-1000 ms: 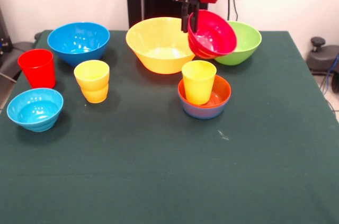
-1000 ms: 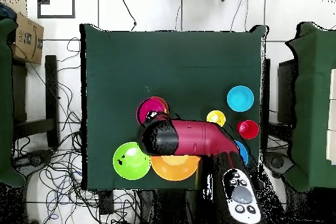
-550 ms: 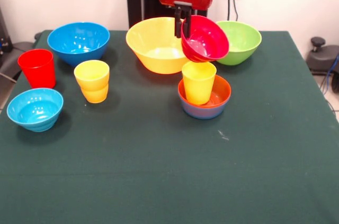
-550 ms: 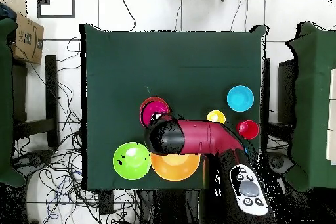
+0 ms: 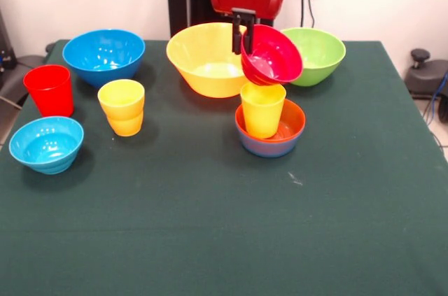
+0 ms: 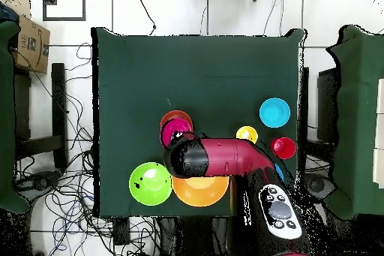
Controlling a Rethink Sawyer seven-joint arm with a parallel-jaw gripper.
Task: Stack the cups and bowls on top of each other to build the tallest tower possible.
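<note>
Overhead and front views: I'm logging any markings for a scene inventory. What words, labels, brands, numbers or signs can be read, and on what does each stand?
None can be read.
Cardboard box beside the table, overhead view: dark printing on its top, too small to read.
Bowls, such as the crimson bowl held tilted in the gripper, and the cups, such as the red cup: plain, no print shows.
Green table cloth: no markings.

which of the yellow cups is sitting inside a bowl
The yellow cup under the gripper: it stands in the orange bowl. The other yellow cups stand stacked on the bare table.
</note>
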